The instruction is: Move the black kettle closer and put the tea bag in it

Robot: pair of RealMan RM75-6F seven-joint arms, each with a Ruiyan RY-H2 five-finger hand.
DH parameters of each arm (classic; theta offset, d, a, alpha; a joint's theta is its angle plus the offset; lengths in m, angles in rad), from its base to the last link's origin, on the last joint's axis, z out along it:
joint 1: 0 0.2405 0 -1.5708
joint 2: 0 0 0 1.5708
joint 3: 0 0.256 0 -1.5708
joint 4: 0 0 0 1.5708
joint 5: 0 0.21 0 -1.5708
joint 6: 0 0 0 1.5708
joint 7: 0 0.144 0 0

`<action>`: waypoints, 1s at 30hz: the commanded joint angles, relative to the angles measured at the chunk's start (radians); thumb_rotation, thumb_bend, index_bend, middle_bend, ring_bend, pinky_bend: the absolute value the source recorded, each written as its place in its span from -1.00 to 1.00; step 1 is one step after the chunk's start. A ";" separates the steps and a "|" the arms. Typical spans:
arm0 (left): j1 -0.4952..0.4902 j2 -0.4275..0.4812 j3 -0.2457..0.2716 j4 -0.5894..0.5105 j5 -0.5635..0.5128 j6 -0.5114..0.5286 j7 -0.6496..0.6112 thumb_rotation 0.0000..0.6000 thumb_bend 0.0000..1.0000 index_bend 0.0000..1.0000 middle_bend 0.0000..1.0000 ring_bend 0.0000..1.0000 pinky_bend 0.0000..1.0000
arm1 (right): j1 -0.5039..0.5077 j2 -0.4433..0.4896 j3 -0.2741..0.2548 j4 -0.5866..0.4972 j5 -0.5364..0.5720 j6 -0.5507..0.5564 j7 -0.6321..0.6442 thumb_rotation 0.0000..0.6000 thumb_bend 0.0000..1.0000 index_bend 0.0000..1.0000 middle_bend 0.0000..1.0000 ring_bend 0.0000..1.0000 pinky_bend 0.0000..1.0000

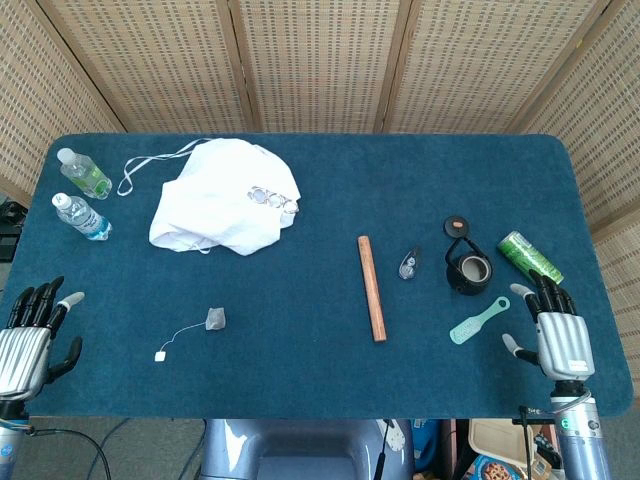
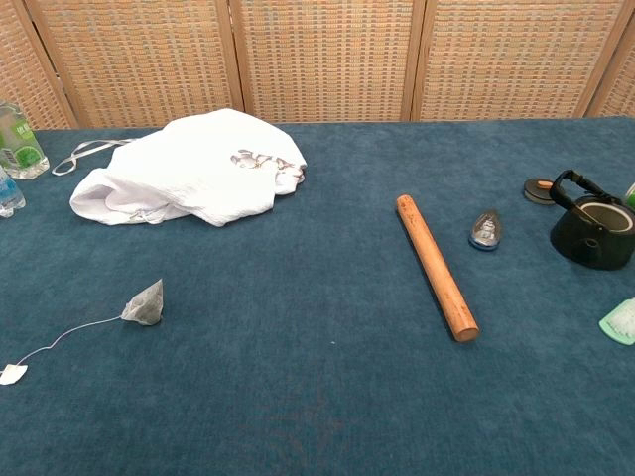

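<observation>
Far right on the blue felt table (image 1: 320, 370): small black cast-iron kettle (image 1: 468, 268), lid off. Near left: grey pyramid tea bag (image 1: 216, 319), string trailing. My left hand (image 1: 30, 335) and right hand (image 1: 556, 335) rest released, grasping nothing. Risks: kettle tipping when dragged; string snagging outside.

Blue counter (image 1: 300, 360). Black kettle (image 1: 468, 268) at 3 o'clock, lid (image 1: 457, 226) just beyond it. Tea bag (image 1: 216, 319) at 8 o'clock, string trailing. Left hand (image 1: 30, 335) and right hand (image 1: 555, 335) rest at near corners, fingers (image 1: 548, 292) apart, holding nothing.
</observation>
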 commanded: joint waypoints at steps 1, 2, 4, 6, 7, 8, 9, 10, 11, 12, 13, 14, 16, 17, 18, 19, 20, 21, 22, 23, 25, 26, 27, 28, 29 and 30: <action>-0.002 -0.001 0.000 0.000 0.000 -0.004 0.000 1.00 -0.06 -0.64 -0.97 -0.97 -1.00 | -0.002 0.001 -0.001 0.000 0.000 0.002 0.002 1.00 -0.27 -0.50 -0.72 -0.81 -0.63; -0.003 -0.002 0.001 0.001 0.000 -0.006 0.000 1.00 -0.06 -0.64 -0.97 -0.97 -1.00 | -0.003 0.001 0.000 -0.001 0.000 0.004 0.002 1.00 -0.27 -0.50 -0.72 -0.81 -0.63; -0.005 -0.002 0.000 0.000 0.001 -0.007 0.000 1.00 -0.06 -0.64 -0.97 -0.97 -1.00 | -0.005 0.003 -0.001 -0.002 0.000 0.006 0.001 1.00 -0.27 -0.50 -0.72 -0.81 -0.63; -0.005 -0.002 0.000 0.000 0.003 -0.005 -0.002 1.00 -0.06 -0.64 -0.96 -0.97 -1.00 | -0.007 0.005 0.000 -0.005 0.000 0.009 0.000 1.00 -0.27 -0.50 -0.72 -0.81 -0.63; -0.005 -0.002 0.000 0.001 0.004 -0.004 -0.003 1.00 -0.06 -0.64 -0.96 -0.97 -1.00 | -0.007 0.006 0.000 -0.006 -0.001 0.011 -0.001 1.00 -0.27 -0.50 -0.72 -0.81 -0.63; -0.005 -0.002 0.000 0.001 0.006 -0.002 -0.004 1.00 -0.06 -0.64 -0.96 -0.97 -1.00 | -0.008 0.006 0.001 -0.008 -0.002 0.013 -0.002 1.00 -0.27 -0.50 -0.72 -0.81 -0.63; -0.004 -0.002 0.000 0.002 0.006 -0.001 -0.006 1.00 -0.06 -0.64 -0.96 -0.96 -1.00 | -0.009 0.007 0.001 -0.010 -0.003 0.015 -0.002 1.00 -0.27 -0.50 -0.72 -0.81 -0.63; -0.005 -0.002 -0.001 0.002 0.006 -0.001 -0.006 1.00 -0.06 -0.64 -0.96 -0.97 -1.00 | -0.009 0.007 0.001 -0.011 -0.003 0.015 -0.002 1.00 -0.27 -0.50 -0.72 -0.81 -0.63; -0.005 -0.002 -0.001 0.002 0.005 -0.001 -0.007 1.00 -0.06 -0.64 -0.96 -0.97 -1.00 | -0.009 0.007 0.001 -0.011 -0.003 0.016 -0.002 1.00 -0.27 -0.50 -0.72 -0.81 -0.63; -0.005 -0.002 -0.001 0.003 0.005 -0.001 -0.007 1.00 -0.06 -0.64 -0.96 -0.97 -1.00 | -0.009 0.008 0.001 -0.011 -0.003 0.015 -0.001 1.00 -0.27 -0.50 -0.72 -0.81 -0.63; -0.005 -0.002 -0.001 0.003 0.005 -0.001 -0.007 1.00 -0.06 -0.64 -0.96 -0.97 -1.00 | -0.009 0.008 0.001 -0.012 -0.003 0.015 -0.001 1.00 -0.27 -0.50 -0.72 -0.81 -0.63; -0.006 -0.002 -0.001 0.003 0.005 -0.001 -0.006 1.00 -0.06 -0.64 -0.96 -0.97 -1.00 | -0.009 0.008 0.002 -0.012 -0.004 0.015 0.000 1.00 -0.27 -0.50 -0.72 -0.81 -0.63; -0.006 -0.002 -0.001 0.002 0.006 -0.001 -0.006 1.00 -0.06 -0.64 -0.96 -0.97 -1.00 | -0.010 0.008 0.002 -0.011 -0.004 0.016 0.003 1.00 -0.27 -0.50 -0.72 -0.81 -0.63; -0.006 -0.001 -0.001 0.001 0.007 -0.001 -0.006 1.00 -0.06 -0.64 -0.96 -0.97 -1.00 | -0.010 0.009 0.002 -0.011 -0.004 0.016 0.011 1.00 -0.27 -0.50 -0.72 -0.81 -0.63; -0.007 0.000 -0.001 0.000 0.008 -0.002 -0.005 1.00 -0.06 -0.64 -0.96 -0.97 -1.00 | -0.010 0.010 0.003 -0.011 -0.005 0.016 0.019 1.00 -0.27 -0.50 -0.72 -0.81 -0.63; -0.008 0.001 -0.001 -0.002 0.008 -0.003 -0.004 1.00 -0.06 -0.64 -0.95 -0.97 -1.00 | -0.009 0.011 0.005 -0.011 -0.006 0.014 0.030 1.00 -0.27 -0.50 -0.72 -0.81 -0.63; -0.008 0.001 -0.001 -0.003 0.008 -0.004 -0.003 1.00 -0.06 -0.64 -0.95 -0.97 -1.00 | -0.008 0.013 0.005 -0.010 -0.007 0.012 0.038 1.00 -0.27 -0.50 -0.71 -0.81 -0.63; -0.009 0.001 0.000 -0.003 0.008 -0.004 -0.003 1.00 -0.06 -0.64 -0.95 -0.97 -1.00 | -0.007 0.014 0.005 -0.010 -0.009 0.010 0.045 1.00 -0.27 -0.50 -0.70 -0.81 -0.63; -0.009 0.001 -0.001 -0.004 0.008 -0.004 -0.003 1.00 -0.06 -0.64 -0.95 -0.96 -1.00 | -0.006 0.015 0.005 -0.009 -0.011 0.009 0.052 1.00 -0.27 -0.50 -0.69 -0.81 -0.63; -0.010 0.001 -0.001 -0.004 0.008 -0.005 -0.002 1.00 -0.06 -0.64 -0.95 -0.97 -1.00 | -0.005 0.016 0.006 -0.009 -0.014 0.008 0.059 1.00 -0.27 -0.50 -0.68 -0.81 -0.63; -0.011 0.002 -0.002 -0.005 0.007 -0.005 -0.001 1.00 -0.06 -0.64 -0.95 -0.97 -1.00 | 0.001 0.019 0.008 -0.007 -0.025 0.005 0.074 1.00 -0.27 -0.50 -0.67 -0.81 -0.63; -0.012 0.003 -0.003 -0.006 0.008 -0.006 0.002 1.00 -0.06 -0.64 -0.95 -0.97 -1.00 | 0.007 0.023 0.009 -0.006 -0.034 0.001 0.081 1.00 -0.27 -0.50 -0.66 -0.81 -0.63; -0.013 0.005 -0.003 -0.007 0.007 -0.006 0.003 1.00 -0.06 -0.64 -0.95 -0.96 -1.00 | 0.012 0.025 0.010 -0.005 -0.039 -0.004 0.085 1.00 -0.27 -0.50 -0.66 -0.81 -0.63; -0.013 0.006 -0.004 -0.008 0.006 -0.008 0.005 1.00 -0.06 -0.64 -0.95 -0.96 -1.00 | 0.017 0.028 0.011 -0.006 -0.041 -0.010 0.090 1.00 -0.27 -0.50 -0.65 -0.81 -0.63; -0.014 0.008 -0.004 -0.010 0.006 -0.009 0.007 1.00 -0.06 -0.64 -0.95 -0.96 -1.00 | 0.022 0.031 0.013 -0.008 -0.044 -0.016 0.096 1.00 -0.27 -0.50 -0.65 -0.81 -0.63; -0.016 0.010 -0.003 -0.011 0.007 -0.011 0.010 1.00 -0.06 -0.64 -0.95 -0.96 -1.00 | 0.031 0.035 0.016 -0.010 -0.048 -0.025 0.103 1.00 -0.27 -0.50 -0.64 -0.81 -0.63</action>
